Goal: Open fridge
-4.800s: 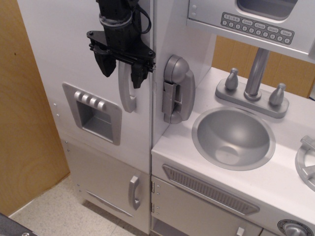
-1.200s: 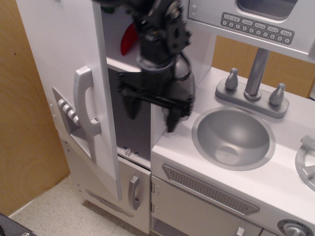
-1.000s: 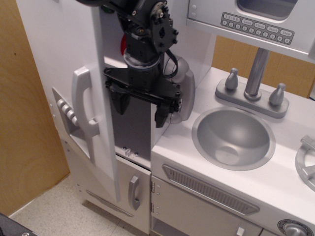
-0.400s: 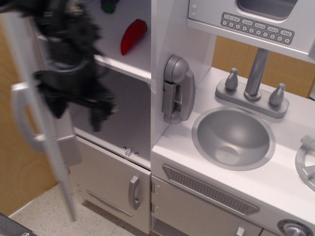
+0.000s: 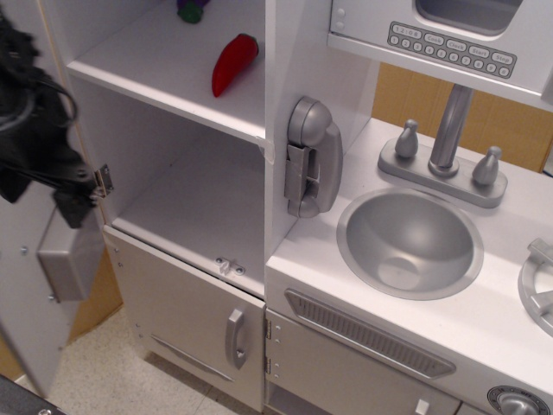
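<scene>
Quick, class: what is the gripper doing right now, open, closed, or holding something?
Gripper: at the left edge beside the open fridge door; open or closed cannot be told.

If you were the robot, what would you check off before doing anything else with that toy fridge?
1. Large white fridge door swung wide open: ok, its inner face shows at the left edge.
2. White fridge shelves exposed: ok, both compartments are visible.
3. Black gripper free of the door: cannot tell, it is blurred and partly cut off beside the door.
4. Gripper open or shut: cannot tell.
5. Red toy pepper in place on the upper shelf: ok.
6. Smaller lower door with the short grey handle left alone: ok, it is shut.
</scene>
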